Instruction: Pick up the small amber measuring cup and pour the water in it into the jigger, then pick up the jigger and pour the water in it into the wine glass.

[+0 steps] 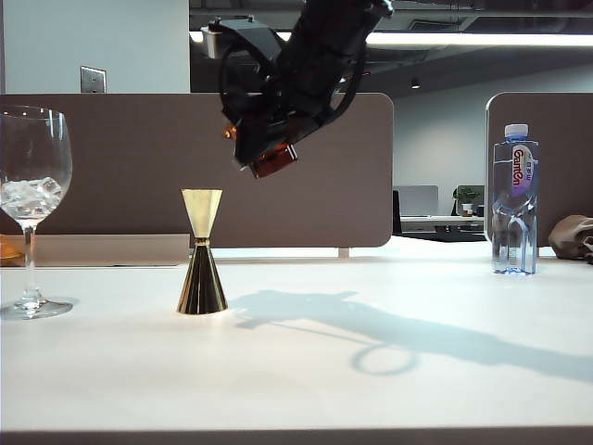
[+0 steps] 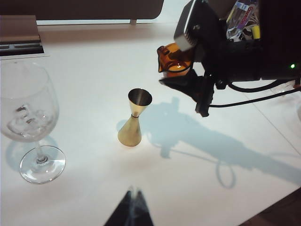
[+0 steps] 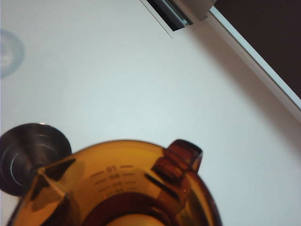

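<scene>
Above the white table [image 1: 389, 371], my right gripper [image 1: 264, 148] holds the small amber measuring cup [image 1: 274, 159], a short translucent brown glass beaker, clamped between its fingers and tilted in the air. It hangs higher than the jigger [image 1: 202, 252], a shiny gold metal hourglass cone that stands upright on the table, a little to the right of it in the exterior view. The wine glass [image 1: 31, 199], tall and clear with ice in its bowl, stands at the far left. My left gripper [image 2: 131, 212] hovers high above the table; its dark fingertips meet in a point, empty. A plastic water bottle [image 1: 515, 199] stands far right.
</scene>
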Robot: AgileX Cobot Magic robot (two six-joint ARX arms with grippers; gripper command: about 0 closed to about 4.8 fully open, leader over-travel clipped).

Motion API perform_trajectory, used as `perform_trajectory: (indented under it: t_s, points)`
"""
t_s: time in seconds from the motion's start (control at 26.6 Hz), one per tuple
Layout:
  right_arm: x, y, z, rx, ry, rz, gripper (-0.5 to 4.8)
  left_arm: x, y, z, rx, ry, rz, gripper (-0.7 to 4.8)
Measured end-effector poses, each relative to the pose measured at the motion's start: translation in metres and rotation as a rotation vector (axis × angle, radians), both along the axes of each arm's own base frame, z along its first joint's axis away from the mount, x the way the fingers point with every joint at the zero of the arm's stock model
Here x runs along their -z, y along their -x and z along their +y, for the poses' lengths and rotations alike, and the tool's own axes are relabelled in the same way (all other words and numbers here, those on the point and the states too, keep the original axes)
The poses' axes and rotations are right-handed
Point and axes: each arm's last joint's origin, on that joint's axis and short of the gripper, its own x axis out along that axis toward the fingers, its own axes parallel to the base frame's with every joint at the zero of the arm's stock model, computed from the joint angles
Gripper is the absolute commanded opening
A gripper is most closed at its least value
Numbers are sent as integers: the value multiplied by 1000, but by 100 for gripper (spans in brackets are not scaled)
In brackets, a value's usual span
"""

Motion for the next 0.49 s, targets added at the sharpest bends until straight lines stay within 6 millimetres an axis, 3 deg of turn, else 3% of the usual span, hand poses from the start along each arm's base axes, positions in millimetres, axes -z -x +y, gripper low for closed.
perform_trajectory:
  t_s: [0.19, 0.49]
  points:
    - [13, 1, 10, -19, 25, 22, 0, 0, 0, 0, 0, 0, 0, -2]
    - [15, 0, 9, -19, 72, 0, 0, 0, 0, 0, 0, 0, 0, -2]
